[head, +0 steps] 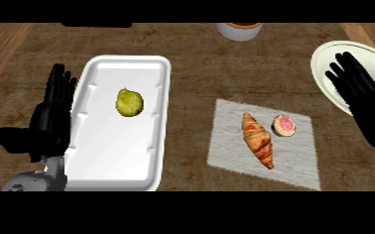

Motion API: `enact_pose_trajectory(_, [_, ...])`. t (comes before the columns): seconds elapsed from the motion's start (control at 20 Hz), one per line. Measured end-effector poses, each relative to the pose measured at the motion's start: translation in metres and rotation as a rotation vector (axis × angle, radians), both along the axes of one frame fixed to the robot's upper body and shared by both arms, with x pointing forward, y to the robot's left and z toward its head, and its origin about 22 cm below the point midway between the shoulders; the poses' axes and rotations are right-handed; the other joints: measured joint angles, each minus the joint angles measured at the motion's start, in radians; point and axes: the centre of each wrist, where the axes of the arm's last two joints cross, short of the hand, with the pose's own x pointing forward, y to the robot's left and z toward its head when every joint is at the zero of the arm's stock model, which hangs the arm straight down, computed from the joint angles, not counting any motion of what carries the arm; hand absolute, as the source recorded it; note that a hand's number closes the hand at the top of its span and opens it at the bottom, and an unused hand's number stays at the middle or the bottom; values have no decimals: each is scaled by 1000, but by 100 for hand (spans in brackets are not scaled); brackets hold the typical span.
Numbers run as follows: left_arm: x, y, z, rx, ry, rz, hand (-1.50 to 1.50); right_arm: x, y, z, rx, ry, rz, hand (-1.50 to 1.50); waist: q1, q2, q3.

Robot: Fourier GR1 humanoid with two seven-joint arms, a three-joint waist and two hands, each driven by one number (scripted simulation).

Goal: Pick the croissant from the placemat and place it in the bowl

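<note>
- Surface (pixel 198 49) of rough brown wood fills the head view and carries everything else
- Long white rectangular tray (pixel 150 129) with rounded corners lies at the left, running from mid view toward the lower edge
- Pale grey cloth placemat (pixel 227 148) lies right of centre, turned slightly askew, apart from the tray
- Cream round bowl (pixel 322 67) shows only in part at the right edge, its rim curving toward the placemat but not touching it
- Left robot hand (pixel 51 111), black, rests along the tray's left side with fingers straight and pointing up the view, holding nothing
- Right robot hand (pixel 355 82), black, lies over the bowl at the right edge, fingers spread and straight, holding nothing
- Golden-brown striped croissant (pixel 258 139) lies on the placemat near its middle, slanted, its lower tip toward the placemat's lower right
- Small grey round cup with an orange-brown inside (pixel 239 29) stands at the top edge, partly cut off
- Yellow-green pear-like fruit (pixel 129 102) sits in the upper half of the tray
- Small round pastry with pink topping (pixel 284 125) sits on the placemat just right of the croissant's upper end
</note>
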Motion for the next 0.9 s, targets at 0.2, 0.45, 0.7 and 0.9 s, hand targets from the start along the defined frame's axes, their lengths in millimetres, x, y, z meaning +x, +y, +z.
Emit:
enact_pose_trajectory(0.2, [2, 7, 1, 56, 14, -14, 0, 8, 25, 39, -169, -174, 169, 150, 5, 11, 5])
enact_pose_trajectory(0.45, [4, 20, 0, 132, 72, -26, 0, 7, 28, 94, -706, -306, 243, -150, -10, 4, -11])
enact_pose_trajectory(0.7, [0, 44, -1, 150, 138, -9, 0, -26, 42, 75, -978, -358, 120, -150, -53, 2, 1])
enact_pose_trajectory(0.9, [3, 52, 1, 155, 148, -8, 0, -65, 58, 45, -1096, -383, 117, -150, -58, 7, 6])
